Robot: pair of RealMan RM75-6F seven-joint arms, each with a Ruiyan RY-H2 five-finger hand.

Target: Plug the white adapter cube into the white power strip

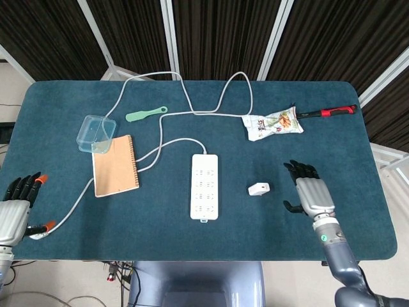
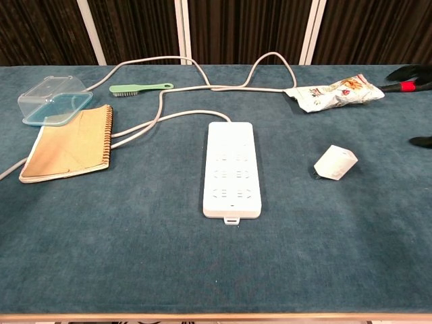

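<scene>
Reaching stage: right hand (image 1: 313,195) open, empty, near cube (image 1: 259,188), not touching. Next: grasp cube, prongs toward strip (image 1: 204,186). Left hand (image 1: 16,208) open, idle.

R hand (image 1: 311,194): silver back, black fingers | L hand (image 1: 14,211): same, orange tips

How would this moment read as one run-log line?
phase: reaching | right robot hand: open, beside adapter cube, not touching | power strip: nothing plugged in | left robot hand: idle at table edge

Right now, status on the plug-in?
Right robot hand open beside adapter cube, not touching. Left robot hand open at table edge. Power strip unplugged, nothing between.
</scene>
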